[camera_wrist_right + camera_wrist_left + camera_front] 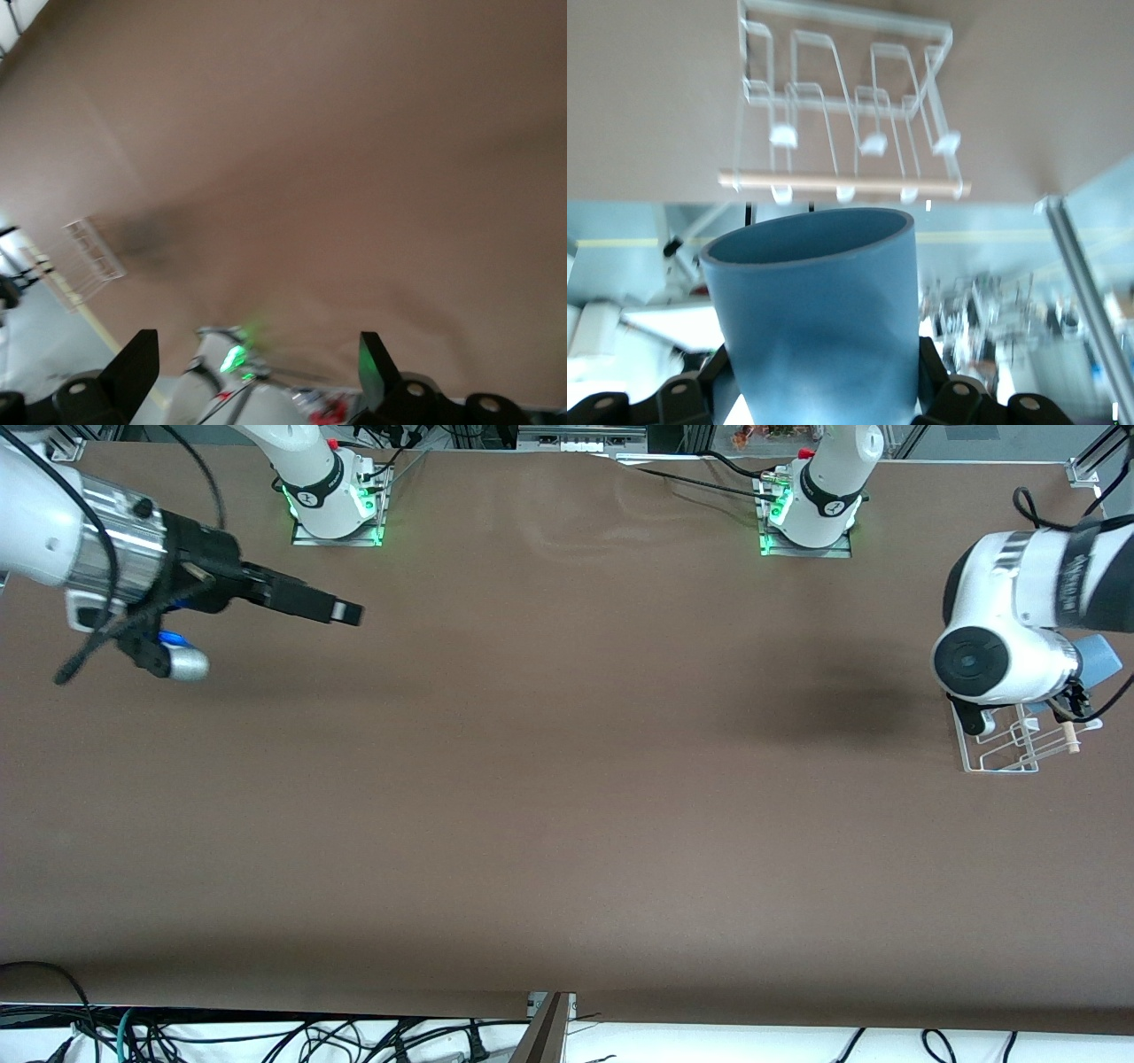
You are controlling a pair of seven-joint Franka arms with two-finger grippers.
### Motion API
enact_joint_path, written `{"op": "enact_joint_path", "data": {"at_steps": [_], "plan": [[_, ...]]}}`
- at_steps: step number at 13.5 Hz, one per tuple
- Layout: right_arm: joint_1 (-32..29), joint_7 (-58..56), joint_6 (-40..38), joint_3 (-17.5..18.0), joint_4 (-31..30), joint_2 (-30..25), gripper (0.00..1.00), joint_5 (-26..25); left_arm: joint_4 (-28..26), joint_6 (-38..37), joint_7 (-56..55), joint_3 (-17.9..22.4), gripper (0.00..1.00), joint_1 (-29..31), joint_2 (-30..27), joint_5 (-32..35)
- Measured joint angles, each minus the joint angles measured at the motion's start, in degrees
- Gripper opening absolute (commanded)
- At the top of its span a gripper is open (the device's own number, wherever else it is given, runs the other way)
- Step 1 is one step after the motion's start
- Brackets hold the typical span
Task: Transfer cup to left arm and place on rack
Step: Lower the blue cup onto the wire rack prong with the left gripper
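Observation:
The light-blue cup (819, 301) is held in my left gripper (828, 394), whose fingers press on both its sides, mouth pointing away from the wrist. In the front view a part of the cup (1099, 657) shows past the left wrist, just above the rack (1010, 740) at the left arm's end of the table. The white wire rack (846, 106) with its wooden dowel (842, 184) lies close beneath the cup's mouth. My right gripper (341, 611) is open and empty, up over the right arm's end of the table; its view (257, 350) shows a white arm base with a green light and bare table between its fingers.
The brown table (567, 779) spreads between the two arms. The rack also shows small in the right wrist view (89, 248). The table's edge and a metal frame post (1085, 292) lie close to the rack.

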Motion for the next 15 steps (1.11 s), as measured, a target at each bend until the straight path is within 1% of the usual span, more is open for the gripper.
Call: {"op": "enact_joint_path", "data": {"at_steps": [3, 4, 6, 7, 8, 10, 13, 15], "plan": [[0.2, -10.8, 0.5, 0.0, -2.1, -1.0, 0.99, -11.2, -10.3, 0.3, -0.2, -0.1, 0.0, 0.0, -1.5, 10.2], [0.3, -14.4, 2.2, 0.3, -3.9, -1.8, 0.99, -14.8, -13.6, 0.9, -0.3, -0.2, 0.0, 0.0, -2.0, 12.7], [0.3, -20.3, 7.2, 1.2, -10.5, -5.1, 0.99, -21.5, -19.4, 3.4, -1.3, -0.1, 0.0, 0.2, -2.9, 16.3], [0.4, -21.9, 9.1, 1.4, -13.5, -7.0, 0.99, -23.6, -21.8, 4.4, -2.1, -0.1, 0.0, 0.7, -3.6, 18.0], [0.3, -22.7, 10.1, 1.6, -15.6, -8.7, 0.99, -25.3, -23.9, 5.5, -3.3, -0.1, 0.0, 1.4, -4.4, 19.5], [-0.3, -24.3, 10.8, 2.4, -17.5, -11.2, 0.99, -27.8, -28.0, 6.8, -5.9, 0.0, 0.0, 2.7, -5.3, 22.7], [-0.8, -25.7, 11.0, 3.1, -17.3, -12.1, 0.99, -29.3, -33.7, 7.8, -12.7, 0.0, 0.0, 4.1, -5.6, 28.2], [-0.8, -25.9, 11.3, 3.2, -17.3, -12.1, 0.99, -29.4, -35.7, 8.0, -15.1, 0.0, 0.0, 4.5, -5.6, 29.1]]}}
